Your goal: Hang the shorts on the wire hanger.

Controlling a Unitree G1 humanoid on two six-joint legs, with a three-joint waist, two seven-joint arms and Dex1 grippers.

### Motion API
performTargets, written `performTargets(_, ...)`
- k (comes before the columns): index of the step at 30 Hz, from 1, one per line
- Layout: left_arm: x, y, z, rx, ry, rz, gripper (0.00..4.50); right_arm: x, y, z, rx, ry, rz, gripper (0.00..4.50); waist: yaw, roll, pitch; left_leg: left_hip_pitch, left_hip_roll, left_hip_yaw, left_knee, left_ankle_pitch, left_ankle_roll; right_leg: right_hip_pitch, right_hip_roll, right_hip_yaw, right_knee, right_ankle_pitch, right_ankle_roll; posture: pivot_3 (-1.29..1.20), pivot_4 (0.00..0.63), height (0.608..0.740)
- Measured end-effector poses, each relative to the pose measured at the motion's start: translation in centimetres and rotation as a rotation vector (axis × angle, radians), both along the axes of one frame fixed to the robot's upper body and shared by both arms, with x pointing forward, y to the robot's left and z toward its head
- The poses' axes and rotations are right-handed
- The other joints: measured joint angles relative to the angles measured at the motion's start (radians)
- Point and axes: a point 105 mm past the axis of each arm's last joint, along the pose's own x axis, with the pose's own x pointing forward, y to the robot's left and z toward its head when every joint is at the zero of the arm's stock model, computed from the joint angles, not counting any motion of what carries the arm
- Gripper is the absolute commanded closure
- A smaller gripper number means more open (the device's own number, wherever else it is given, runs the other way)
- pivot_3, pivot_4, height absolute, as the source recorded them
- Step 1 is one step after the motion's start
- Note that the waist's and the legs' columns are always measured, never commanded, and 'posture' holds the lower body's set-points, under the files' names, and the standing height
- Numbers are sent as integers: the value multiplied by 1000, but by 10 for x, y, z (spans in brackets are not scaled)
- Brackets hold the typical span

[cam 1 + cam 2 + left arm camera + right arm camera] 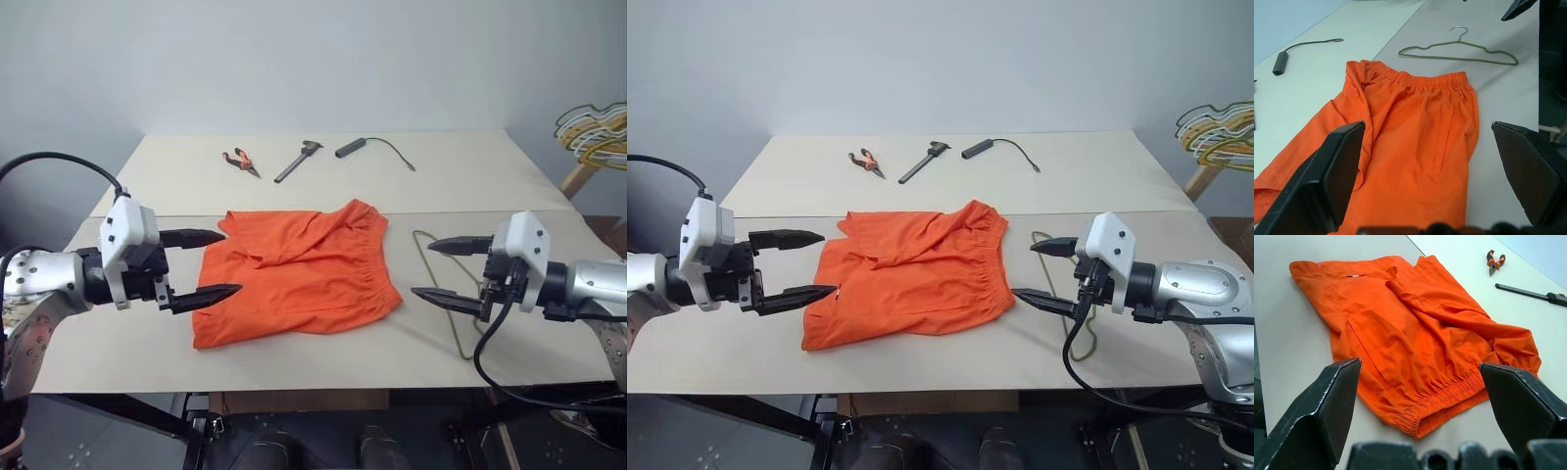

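Observation:
The orange shorts [299,274] lie flat and a little rumpled in the middle of the near table, elastic waistband toward the right. Just right of the waistband the thin grey-tan wire hanger [443,299] lies flat on the table, its hook pointing right, away from the shorts. My left gripper [206,264] hovers at the shorts' left edge, open and empty. My right gripper [446,270] hovers above the hanger, open and empty, pointing at the waistband [1442,404]. Both grippers face each other across the shorts.
On the far table lie orange-handled pliers [240,160], a dark bar-shaped tool [298,161] and a black cable with a cylindrical end [372,148]. A bunch of yellow and white hangers [593,132] stands off the table at the far right. A seam joins the two tables [470,211].

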Motion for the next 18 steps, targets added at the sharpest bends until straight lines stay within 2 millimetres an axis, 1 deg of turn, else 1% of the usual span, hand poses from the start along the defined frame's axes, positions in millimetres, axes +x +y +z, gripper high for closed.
performTargets(8,1,1,1,-7,-3,14,0,0,1,-1,8,0,1,7,0,0,0,0,0,0,0,0,0,0,0,0,0,0,0,-6,54,740)
performTargets(12,1,1,2,-6,-6,13,0,0,5,-7,-16,0,14,7,0,0,0,0,0,0,0,0,0,0,0,0,0,0,0,-1,47,740)
performTargets(14,1,0,2,-6,-8,12,0,1,8,-11,-51,-18,19,7,1,0,0,0,0,0,0,0,0,0,0,0,0,0,0,-2,43,740)
performTargets(16,0,-1,2,-3,-12,7,0,3,13,-19,-112,-41,28,7,0,0,0,0,0,0,0,0,0,0,0,0,0,0,0,-4,44,740)
performTargets(18,-1,-2,2,1,-16,1,0,5,20,-29,-209,-94,61,7,-1,0,0,0,0,0,0,0,0,0,0,0,0,0,0,-9,43,740)
